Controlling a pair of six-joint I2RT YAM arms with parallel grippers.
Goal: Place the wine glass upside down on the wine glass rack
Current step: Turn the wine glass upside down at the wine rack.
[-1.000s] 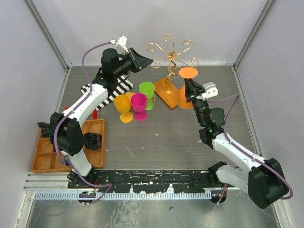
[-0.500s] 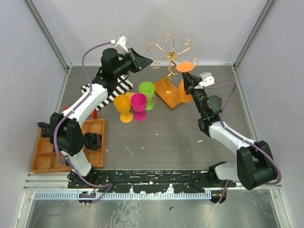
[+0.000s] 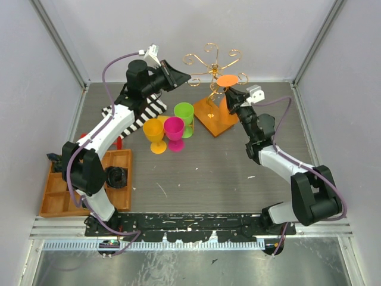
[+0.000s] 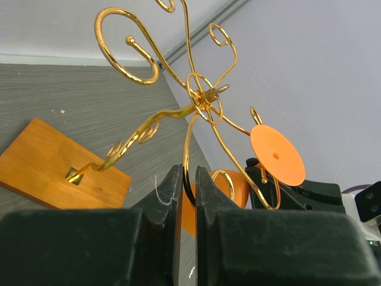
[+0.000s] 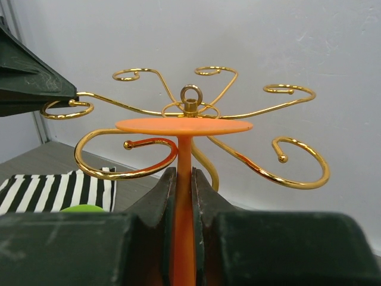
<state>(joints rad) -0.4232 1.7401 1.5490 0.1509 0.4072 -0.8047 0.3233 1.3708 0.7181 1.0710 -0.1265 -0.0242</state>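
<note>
2 robot arms meet at the thin gold wire wine glass rack (image 3: 213, 73) on its flat orange-brown wooden base. Over the last second the right gripper (image 5: 183, 179) has carried the upside-down orange wine glass (image 5: 184, 126) leftward, from beside the rack to right against its 6 curled arms, so hanging looks close. Its fingers are clamped on the stem, with the flat foot just above them. The left gripper (image 4: 188, 179) pinches 1 wire arm, seemingly steadying the rack.
</note>
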